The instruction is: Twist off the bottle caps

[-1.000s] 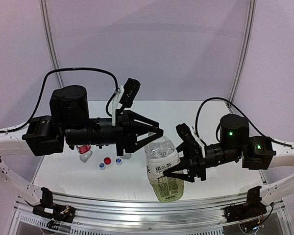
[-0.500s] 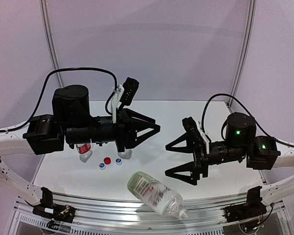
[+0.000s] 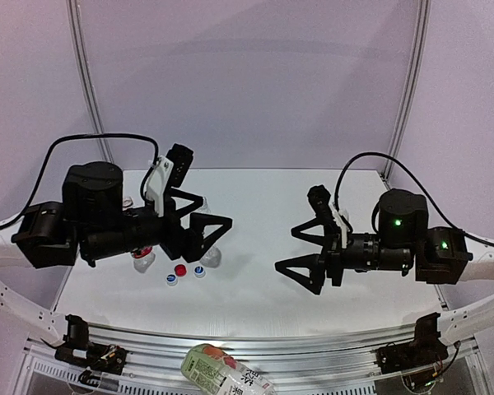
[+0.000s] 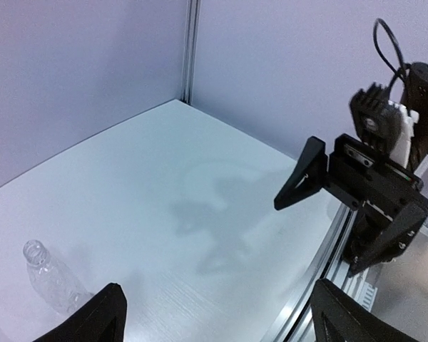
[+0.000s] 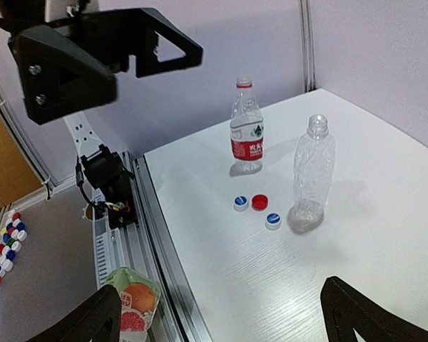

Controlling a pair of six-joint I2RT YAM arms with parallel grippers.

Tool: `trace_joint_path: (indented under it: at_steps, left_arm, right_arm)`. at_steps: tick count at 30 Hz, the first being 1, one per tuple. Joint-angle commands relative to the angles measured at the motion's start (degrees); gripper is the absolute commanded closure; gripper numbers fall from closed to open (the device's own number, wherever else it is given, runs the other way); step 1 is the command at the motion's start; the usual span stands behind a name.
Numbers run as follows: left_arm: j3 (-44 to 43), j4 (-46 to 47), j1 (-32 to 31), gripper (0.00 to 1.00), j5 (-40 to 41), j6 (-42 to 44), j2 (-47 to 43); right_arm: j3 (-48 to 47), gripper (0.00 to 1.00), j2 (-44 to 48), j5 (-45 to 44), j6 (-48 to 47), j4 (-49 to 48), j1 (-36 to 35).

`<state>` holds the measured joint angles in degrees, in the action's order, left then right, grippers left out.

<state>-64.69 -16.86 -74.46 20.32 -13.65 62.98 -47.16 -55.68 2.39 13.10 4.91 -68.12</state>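
Note:
Three bottle caps lie loose on the white table (image 3: 255, 288): a red one (image 3: 180, 270) (image 5: 260, 201) and two white-and-blue ones (image 3: 172, 280) (image 3: 199, 271) (image 5: 240, 203) (image 5: 273, 220). Next to them stand the red-labelled bottle (image 5: 246, 132) and the slim ribbed bottle (image 5: 312, 171) (image 4: 53, 278), both with bare necks. The large green-labelled bottle (image 3: 226, 370) (image 5: 132, 306) lies on its side past the table's front edge, by the rail. My left gripper (image 3: 218, 211) (image 4: 217, 313) hangs open above the caps, holding nothing. My right gripper (image 3: 286, 250) (image 5: 221, 313) is open and empty over the table's right half.
An aluminium rail (image 3: 313, 341) runs along the table's front edge, with cable boxes (image 3: 86, 354) at its ends. Purple walls close the back and sides. A tray of spare coloured caps (image 5: 3, 246) sits on the floor beyond the rail.
The right gripper opened and the large bottle dropped, toppled and rolled off the front edge. The left gripper opened and its arm drew back to the left.

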Motion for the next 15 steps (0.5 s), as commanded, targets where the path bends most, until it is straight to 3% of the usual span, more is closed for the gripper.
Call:
trace_joint_path:
  at_steps: [1,6,11,15]
  left_arm:
    - [2.0,-11.4,-4.5,0.11,5.4,0.9,-2.0]
    - [4.2,-16.6,-7.8,0.11,10.2,-2.5,0.0]
    - [5.4,-22.2,-7.5,0.11,16.8,-8.9,-1.5]
    - [8.4,-25.0,-6.9,0.11,20.4,-14.3,-8.5]
  right_arm:
    - [-4.4,0.01,-5.3,1.8,2.4,8.1,0.0]
    - [-11.1,0.01,-15.8,7.4,4.4,16.3,-1.2]
    - [-18.1,0.01,-24.6,2.4,4.3,21.1,-7.7]
    - [-22.7,0.01,-30.8,0.1,5.9,24.7,-11.6]
